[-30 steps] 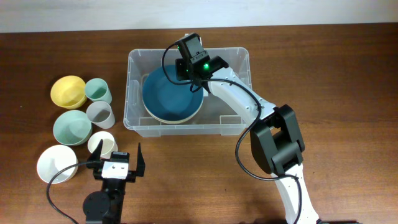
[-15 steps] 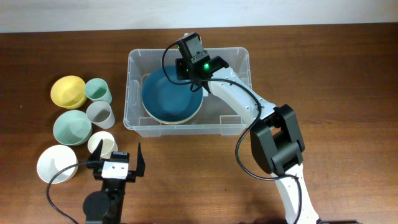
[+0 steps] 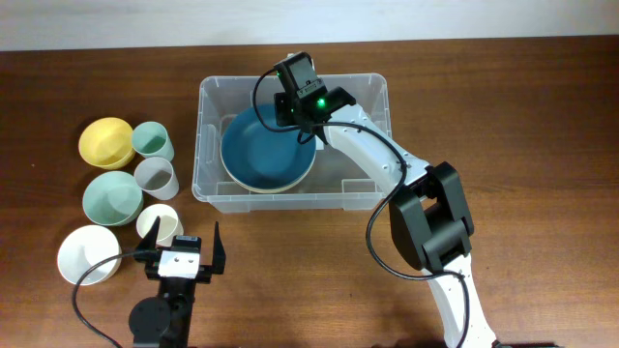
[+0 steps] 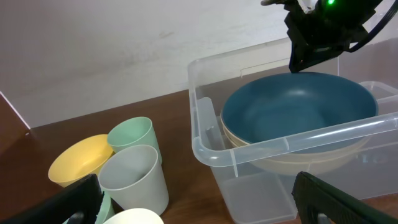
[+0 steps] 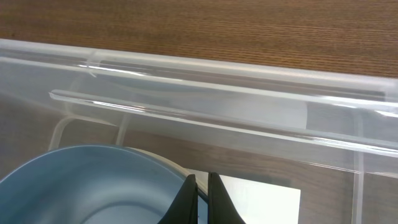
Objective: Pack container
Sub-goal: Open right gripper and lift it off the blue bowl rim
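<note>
Inside the container [image 3: 372, 92], right arm stretched far forward, right gripper [image 5: 200, 177] pinched almost closed on the blue bowl [image 5: 93, 180] rim, far wall just ahead, bare floor beside it, left gripper [image 3: 184, 253] low, spread wide, empty, grey cup [image 4: 134, 180] just ahead.

You are looking at a dark wooden table [image 3: 542, 116] lying under even light, with a white wall [image 4: 93, 50] standing behind the table.

No readable text (white label [image 5: 258, 199] in the container [image 3: 363, 188] looks blank)
</note>
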`<act>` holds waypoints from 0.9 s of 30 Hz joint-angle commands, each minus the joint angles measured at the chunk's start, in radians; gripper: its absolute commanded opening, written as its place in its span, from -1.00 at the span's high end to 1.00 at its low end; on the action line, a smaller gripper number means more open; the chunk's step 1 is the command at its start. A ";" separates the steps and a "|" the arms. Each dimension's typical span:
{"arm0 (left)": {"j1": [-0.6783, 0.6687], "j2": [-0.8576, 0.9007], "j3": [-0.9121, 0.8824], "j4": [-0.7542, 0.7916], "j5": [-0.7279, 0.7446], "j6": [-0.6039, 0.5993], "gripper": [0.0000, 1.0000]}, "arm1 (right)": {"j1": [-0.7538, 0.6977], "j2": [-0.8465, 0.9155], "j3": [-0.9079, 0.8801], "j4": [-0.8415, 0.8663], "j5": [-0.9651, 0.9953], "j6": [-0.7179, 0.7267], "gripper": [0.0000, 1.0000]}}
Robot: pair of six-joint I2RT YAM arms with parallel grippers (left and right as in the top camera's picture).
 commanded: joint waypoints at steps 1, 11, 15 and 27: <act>0.006 -0.006 -0.005 -0.002 0.015 0.016 -0.99 | -0.003 0.020 0.000 0.000 0.020 -0.010 0.93; 0.006 -0.006 -0.005 -0.002 0.014 0.015 -0.99 | -0.003 0.019 0.030 -0.009 0.020 -0.010 0.92; 0.006 -0.006 -0.005 -0.002 0.014 0.015 -0.99 | -0.011 0.019 0.026 -0.044 0.024 -0.010 0.92; 0.006 -0.006 -0.005 -0.002 0.015 0.016 -0.99 | -0.030 0.019 0.023 -0.081 0.023 -0.002 0.92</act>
